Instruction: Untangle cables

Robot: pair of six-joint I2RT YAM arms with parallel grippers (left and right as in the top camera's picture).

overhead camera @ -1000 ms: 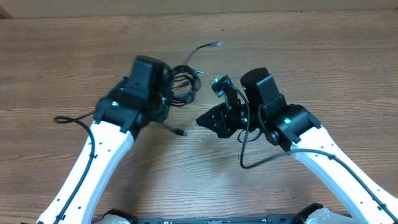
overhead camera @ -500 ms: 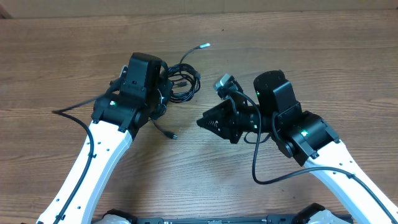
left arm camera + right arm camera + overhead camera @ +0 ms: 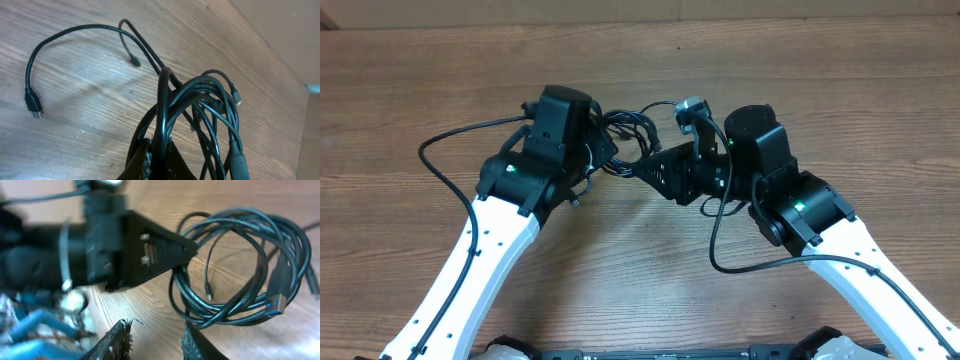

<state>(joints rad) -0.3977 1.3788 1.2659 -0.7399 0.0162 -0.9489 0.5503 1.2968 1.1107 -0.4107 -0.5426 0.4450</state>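
Observation:
The cables (image 3: 623,128) are a tangled black bundle hanging between my two grippers over the wooden table (image 3: 840,110). My left gripper (image 3: 604,150) is shut on one strand of the cables (image 3: 162,115), pinched between its fingers (image 3: 146,161). The other loops hang to its right, and two loose ends trail onto the wood, one with a plug (image 3: 33,106). My right gripper (image 3: 642,168) points left at the bundle. Its jaws (image 3: 156,328) stand open with only wood between them. The cables (image 3: 240,270), with a blue-tipped USB plug (image 3: 278,303), hang just past its right finger (image 3: 196,339).
The left arm's own thick wire loops out to the left (image 3: 424,155). The right arm's wire hangs in a loop (image 3: 718,262) near the front. The table's far edge (image 3: 640,24) runs along the top. The left gripper's black finger (image 3: 155,250) fills the upper left of the right wrist view.
My right gripper has moved forward and up to the bundle and its jaws have opened. The left arm has shifted right with the cables, and its loose plug end has swung left.

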